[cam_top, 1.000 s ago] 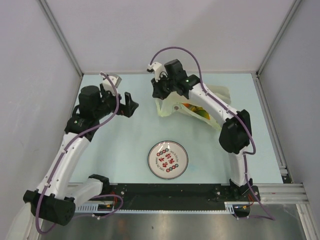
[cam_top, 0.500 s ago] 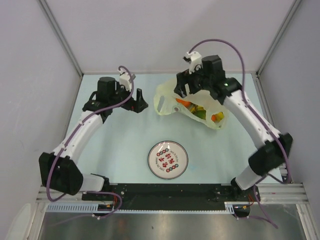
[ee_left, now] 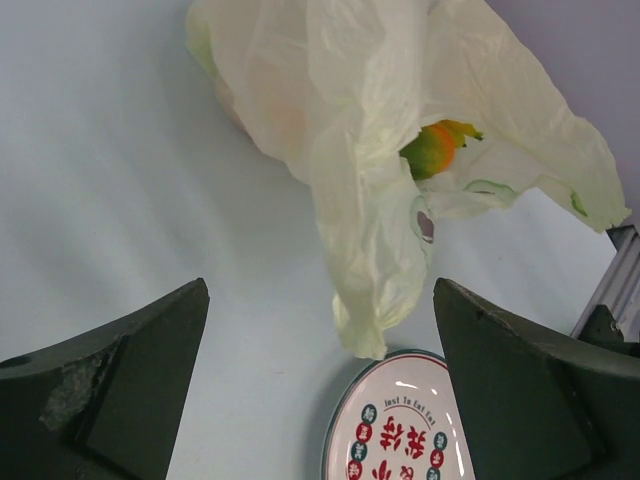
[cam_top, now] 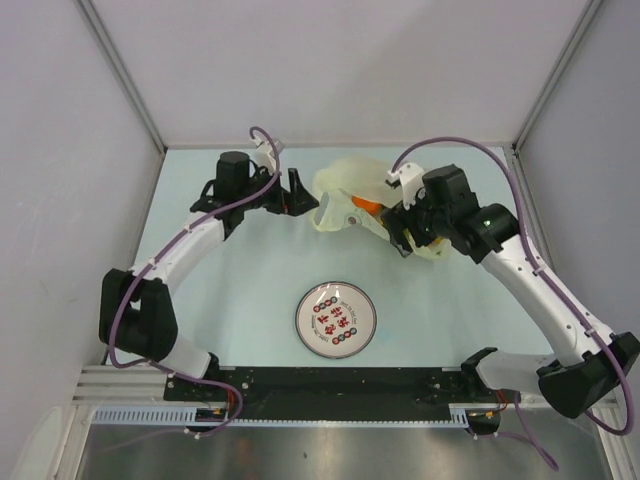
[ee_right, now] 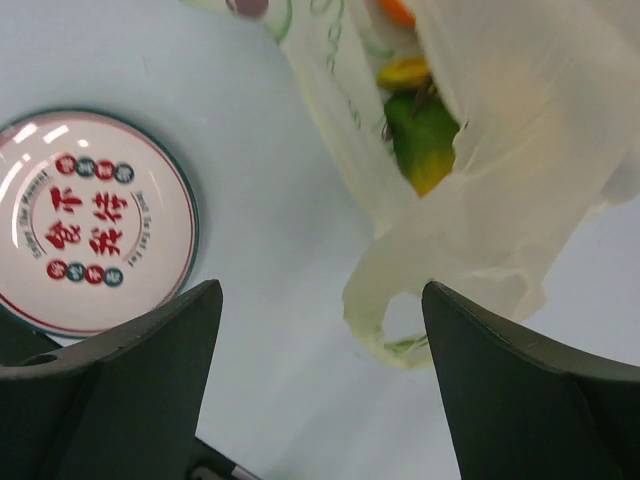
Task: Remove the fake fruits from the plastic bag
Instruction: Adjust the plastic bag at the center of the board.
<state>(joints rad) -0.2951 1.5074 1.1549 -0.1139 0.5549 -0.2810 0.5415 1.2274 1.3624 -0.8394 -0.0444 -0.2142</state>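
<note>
I find the plastic bag, thin, crinkled, translucent pale yellow, slumped at the far side, just right of centre. Inside it I see a green-and-orange mango, a yellow piece and an orange piece

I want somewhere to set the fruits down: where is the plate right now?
In the top view, the plate lies near the middle of the table's front edge, apart from the plastic bag, which sits farther back and slightly right.
</note>
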